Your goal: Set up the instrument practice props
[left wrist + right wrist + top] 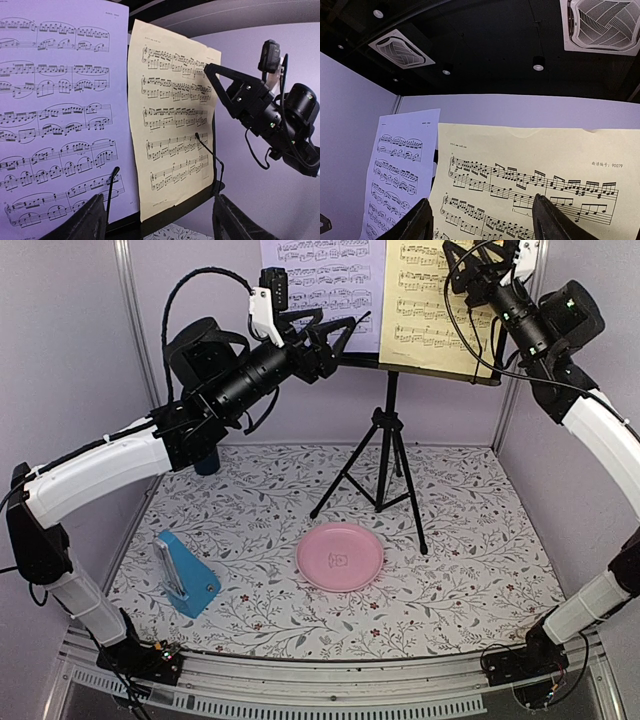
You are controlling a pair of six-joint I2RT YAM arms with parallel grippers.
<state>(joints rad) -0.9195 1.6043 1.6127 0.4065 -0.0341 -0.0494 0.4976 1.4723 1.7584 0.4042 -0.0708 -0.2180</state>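
Pale lilac walls enclose a floral-patterned surface; above the right end effector, a dark ceiling carries square vents and spotlights.

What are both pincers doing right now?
Left pincer: open, holding nothing.
Right pincer: open, facing the yellow sheet, holding nothing.

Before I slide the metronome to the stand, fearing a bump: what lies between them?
The pink plate lies between metronome and stand; the top view shows it.

A floral-patterned table carries a pink plate at centre, a blue metronome near left, a dark cup and a tripod music stand behind.
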